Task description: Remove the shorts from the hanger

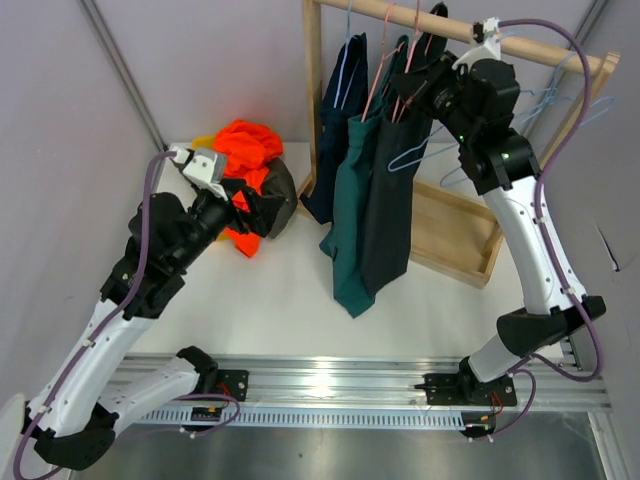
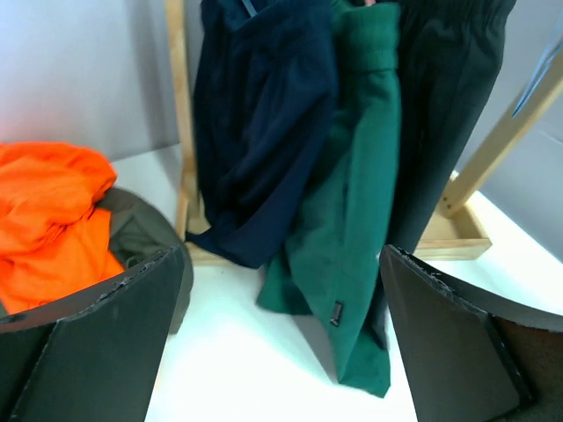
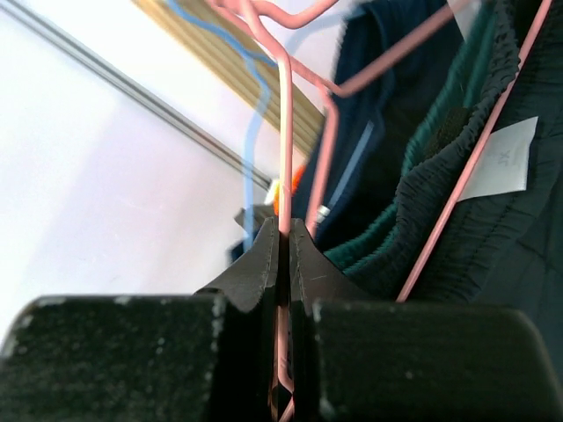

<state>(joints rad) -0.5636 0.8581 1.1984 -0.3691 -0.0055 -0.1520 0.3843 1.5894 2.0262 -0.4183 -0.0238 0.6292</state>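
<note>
Three pairs of shorts hang from the wooden rail: navy blue, teal green and black. My right gripper is up at their hangers. The right wrist view shows it shut on the wire of a pink hanger, beside the black waistband. The orange shorts and olive shorts lie heaped on the table at the left. My left gripper hovers open over that heap, holding nothing, and faces the hanging shorts.
The rack's wooden base frame sits on the white table at the back right. Empty blue hangers hang further right on the rail. A metal track runs along the near edge.
</note>
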